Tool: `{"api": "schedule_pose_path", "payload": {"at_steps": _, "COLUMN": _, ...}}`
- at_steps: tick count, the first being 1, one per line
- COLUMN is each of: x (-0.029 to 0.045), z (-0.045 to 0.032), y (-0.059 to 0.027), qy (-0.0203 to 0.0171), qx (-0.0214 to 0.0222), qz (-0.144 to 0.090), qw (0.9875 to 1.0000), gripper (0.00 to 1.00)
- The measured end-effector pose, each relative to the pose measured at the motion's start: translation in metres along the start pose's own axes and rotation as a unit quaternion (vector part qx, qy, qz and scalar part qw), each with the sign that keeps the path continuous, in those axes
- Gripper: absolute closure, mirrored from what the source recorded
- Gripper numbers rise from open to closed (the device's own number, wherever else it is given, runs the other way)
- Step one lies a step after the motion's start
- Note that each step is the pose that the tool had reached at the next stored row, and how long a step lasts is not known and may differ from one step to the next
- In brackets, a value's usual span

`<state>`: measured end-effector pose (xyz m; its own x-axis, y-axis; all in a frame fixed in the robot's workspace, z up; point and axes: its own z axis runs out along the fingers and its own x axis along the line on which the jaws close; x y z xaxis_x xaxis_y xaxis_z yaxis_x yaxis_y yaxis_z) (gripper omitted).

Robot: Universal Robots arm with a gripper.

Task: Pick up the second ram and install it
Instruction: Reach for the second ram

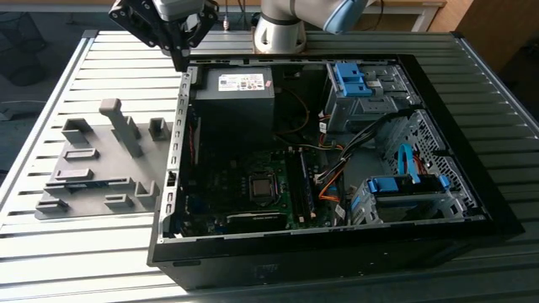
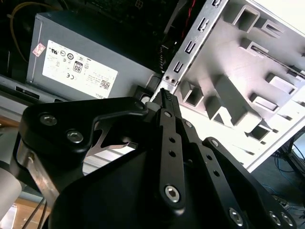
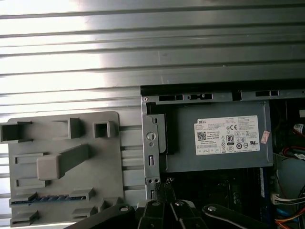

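Observation:
The second ram (image 3: pixel 40 198) is a thin blue-green stick lying on edge in a slot of the grey fixture plate (image 3: pixel 66 129). In the exterior view the ram (image 1: pixel 84 184) sits near the plate's front, on the exterior view's left of the open computer case (image 1: pixel 337 233). My gripper (image 1: pixel 180 63) hangs high above the case's back corner, over the edge of its metal side wall and far from the ram. Its black fingers point down, shut, with nothing between them. In both wrist views the fingertips (image 2: pixel 163 94) (image 3: pixel 163 191) close to a single point over the case wall.
A grey power supply (image 1: pixel 238 95) fills the case's back corner just beside the gripper. The motherboard's long black slots (image 1: pixel 299 183) lie deeper in, next to orange cables and blue drive brackets (image 1: pixel 404 186). Tall fixture blocks (image 1: pixel 122 126) stand on the plate. The table is ribbed metal (image 3: pixel 143 47).

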<state>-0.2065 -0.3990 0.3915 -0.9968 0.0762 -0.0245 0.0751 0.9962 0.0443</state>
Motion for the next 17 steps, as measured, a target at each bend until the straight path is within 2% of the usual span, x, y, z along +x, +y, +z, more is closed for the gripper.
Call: {"api": "schedule_pose_path", "payload": {"at_steps": 17, "x": 0.0217, "z": 0.0005, "y": -0.0038, "qy": 0.0000, "qx": 0.0000, "qz": 0.000, "qw": 1.0000, "gripper": 0.89}}
